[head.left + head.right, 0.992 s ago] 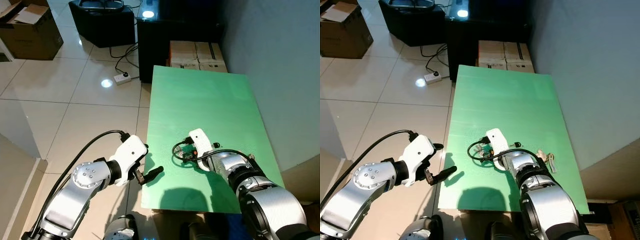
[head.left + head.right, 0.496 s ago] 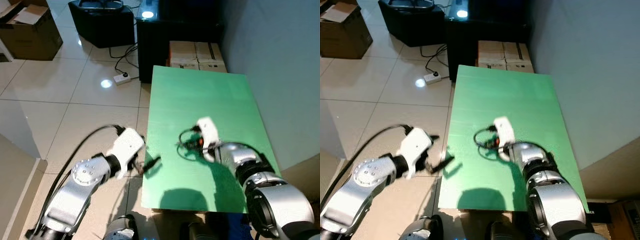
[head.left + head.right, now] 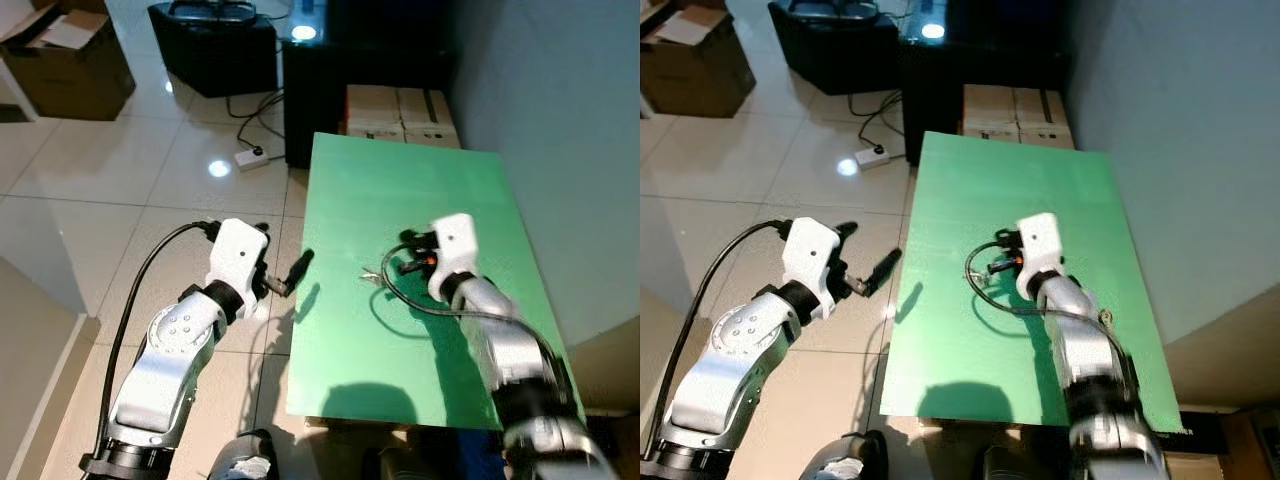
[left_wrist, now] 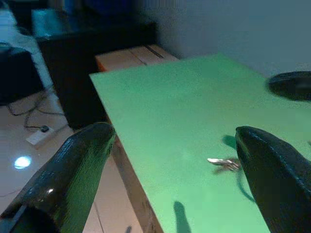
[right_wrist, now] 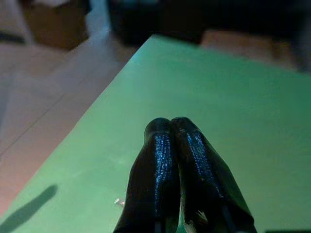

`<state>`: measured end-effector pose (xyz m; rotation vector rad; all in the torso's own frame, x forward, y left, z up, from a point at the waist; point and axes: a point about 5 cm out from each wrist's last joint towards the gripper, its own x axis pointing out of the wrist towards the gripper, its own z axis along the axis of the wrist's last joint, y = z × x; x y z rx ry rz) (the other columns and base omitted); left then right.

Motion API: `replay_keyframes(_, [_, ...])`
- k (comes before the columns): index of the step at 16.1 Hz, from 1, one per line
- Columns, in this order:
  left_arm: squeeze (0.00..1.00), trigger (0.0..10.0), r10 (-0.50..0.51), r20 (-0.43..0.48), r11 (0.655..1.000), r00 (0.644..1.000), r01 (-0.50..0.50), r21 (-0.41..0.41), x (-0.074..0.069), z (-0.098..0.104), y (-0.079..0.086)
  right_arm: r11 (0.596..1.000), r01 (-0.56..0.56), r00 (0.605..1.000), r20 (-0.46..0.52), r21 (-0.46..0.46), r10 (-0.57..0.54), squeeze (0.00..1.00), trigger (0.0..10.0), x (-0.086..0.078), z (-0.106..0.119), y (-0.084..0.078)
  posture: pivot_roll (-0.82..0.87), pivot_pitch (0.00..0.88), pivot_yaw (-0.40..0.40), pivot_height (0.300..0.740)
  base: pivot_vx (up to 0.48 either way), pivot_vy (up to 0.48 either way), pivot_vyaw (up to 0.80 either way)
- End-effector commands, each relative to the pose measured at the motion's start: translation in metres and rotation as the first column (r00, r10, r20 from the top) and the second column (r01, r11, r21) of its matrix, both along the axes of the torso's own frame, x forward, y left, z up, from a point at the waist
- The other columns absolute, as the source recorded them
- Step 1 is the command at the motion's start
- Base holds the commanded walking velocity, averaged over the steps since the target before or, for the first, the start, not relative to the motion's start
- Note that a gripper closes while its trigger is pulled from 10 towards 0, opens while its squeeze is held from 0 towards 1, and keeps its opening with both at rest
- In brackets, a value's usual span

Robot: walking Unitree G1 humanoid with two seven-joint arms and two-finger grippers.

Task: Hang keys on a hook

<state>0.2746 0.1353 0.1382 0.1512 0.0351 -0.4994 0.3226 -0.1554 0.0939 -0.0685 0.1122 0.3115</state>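
Over green table (image 3: 400,190), near edge first: right gripper (image 5: 177,127) now further up tabletop than a second ago, arm stretched forward, fingers pressed together, above table middle, keys lying on the table. Left gripper (image 3: 294,270) risen beside table's left edge, fingers (image 4: 73,170) spread wide, holding nothing.

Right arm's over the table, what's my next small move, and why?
Probably open the right pincer and lower it towards the keys: its fingers look shut well above the green table, and the keys lie on the table below, not in its grip.
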Motion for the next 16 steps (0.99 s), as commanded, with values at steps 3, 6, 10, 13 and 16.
replay_keyframes(3, [0.0, 10.0, 0.037, 0.007, 0.999, 0.999, -0.037, 0.007, 0.004, -0.005, 0.0, 0.976, 0.217, 0.971, 0.103, 0.01, -0.217, 0.0, 0.0, -0.019, 0.01, -0.017, -0.07, 0.057, 0.025, 0.74, 0.0, 0.0, 0.0])
replay_keyframes(6, [0.0, 10.0, 0.021, 0.017, 0.999, 1.0, -0.021, 0.024, 0.007, -0.005, -0.003, 0.978, 0.205, 0.976, 0.085, -0.041, -0.201, 0.0, 0.0, -0.03, 0.0, -0.012, -0.07, 0.054, 0.03, 0.74, 0.0, 0.0, 0.0])
replay_keyframes(10, [0.0, 10.0, 0.028, 0.016, 0.999, 0.999, -0.029, 0.035, 0.007, -0.009, 0.0, 0.983, 0.134, 0.99, -0.022, -0.124, -0.138, 0.0, 10.0, -0.039, -0.014, -0.004, -0.08, 0.057, 0.026, 0.74, 0.0, 0.0, 0.0])
replay_keyframes(13, [0.0, 10.0, 0.026, 0.013, 0.999, 1.0, -0.027, 0.034, 0.006, -0.012, -0.002, 0.976, 0.1, 0.986, -0.113, -0.194, -0.123, 0.0, 10.0, -0.043, -0.027, -0.006, -0.08, 0.06, 0.019, 0.74, 0.0, 0.0, 0.0])
replay_keyframes(16, [0.0, 10.0, -0.017, 0.012, 0.998, 1.0, 0.016, 0.052, 0.006, -0.011, -0.004, 0.975, 0.134, 0.949, -0.261, -0.176, -0.178, 1.0, 10.0, -0.046, -0.045, -0.02, -0.08, 0.068, 0.018, 0.74, 0.0, 0.0, 0.0])
